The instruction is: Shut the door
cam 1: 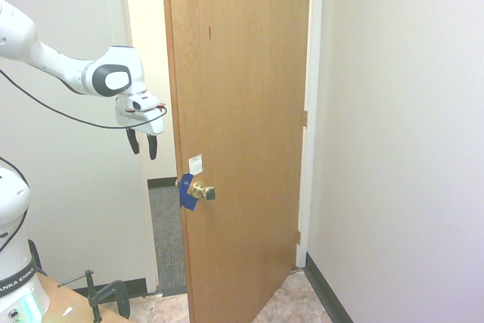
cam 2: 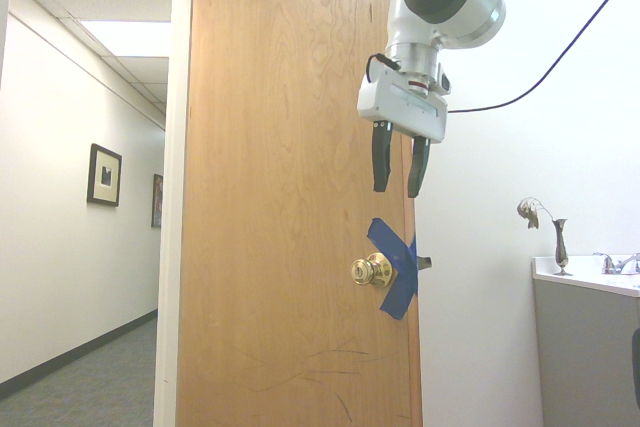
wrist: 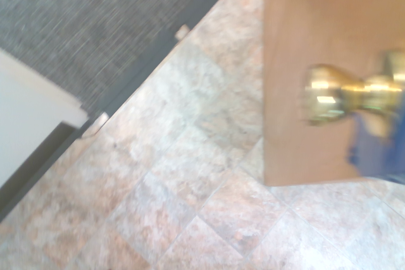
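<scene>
- The gripper point(cam 1: 144, 144) hangs with its two dark fingers point(cam 2: 381, 159) pointing down and a narrow gap between them; nothing sits in that gap.
- It touches nothing: in the first exterior view it is above the brass knob point(cam 1: 202, 190) and off the door's latch edge, apart from the wood.
- In the second exterior view the fingertips sit above the brass knob point(cam 2: 372, 270), over the door's latch edge, with bare veneer between them and the knob.
- The door point(cam 1: 238, 134), a tall slab of orange-brown veneer, stands partly open, swung away from its white frame point(cam 1: 136, 187), with grey carpet point(cam 1: 162, 225) showing through the opening.
- Blue tape point(cam 1: 186, 191) crosses the latch beside the knob; in the second exterior view the tape point(cam 2: 395, 272) wraps round the edge, and the latch under it is covered.
- A small white sticker point(cam 1: 196, 163) sits on the door just above the knob; any print on it is too small to read.
- The wrist view is blurred: the knob point(wrist: 329, 93) is a soft gold shape against the door face, with a smear of blue tape point(wrist: 376, 150) beside it and stone-pattern floor tiles point(wrist: 190, 207) under the door's bottom corner.
- The door's top and bottom are cut off in both exterior views.
- Beyond the door in the second exterior view, a framed picture point(cam 2: 104, 176) hangs on the hallway wall.
</scene>
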`<state>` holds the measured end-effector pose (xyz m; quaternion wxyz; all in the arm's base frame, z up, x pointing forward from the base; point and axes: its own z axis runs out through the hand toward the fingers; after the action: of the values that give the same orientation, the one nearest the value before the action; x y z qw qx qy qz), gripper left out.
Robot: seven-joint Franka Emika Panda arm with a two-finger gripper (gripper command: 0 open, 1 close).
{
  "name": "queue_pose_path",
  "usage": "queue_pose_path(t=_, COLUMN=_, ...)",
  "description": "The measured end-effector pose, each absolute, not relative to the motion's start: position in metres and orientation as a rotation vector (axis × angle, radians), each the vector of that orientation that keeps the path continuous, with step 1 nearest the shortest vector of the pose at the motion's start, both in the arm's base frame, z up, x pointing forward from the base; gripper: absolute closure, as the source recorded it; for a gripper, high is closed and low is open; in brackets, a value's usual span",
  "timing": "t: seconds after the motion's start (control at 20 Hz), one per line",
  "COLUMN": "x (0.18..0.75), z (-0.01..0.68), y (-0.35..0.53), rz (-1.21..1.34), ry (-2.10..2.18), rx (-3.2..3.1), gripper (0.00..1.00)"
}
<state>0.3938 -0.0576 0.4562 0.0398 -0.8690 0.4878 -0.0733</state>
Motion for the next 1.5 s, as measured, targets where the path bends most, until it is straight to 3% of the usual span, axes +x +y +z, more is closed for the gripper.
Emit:
queue_pose_path(t=0.9, x=0.320, z=0.443, y=-0.238, rz=-0.097, ry=2.017, rx=-2.242, gripper=0.00)
queue_pose_path(t=1.25, x=0.357, z=0.408, y=-0.270, rz=-0.313, ry=2.059, rx=-2.215, gripper=0.00)
queue_pose_path(t=1.5, x=0.402, z=0.383, y=-0.241, rz=-0.402, ry=1.978, rx=-2.194, gripper=0.00)
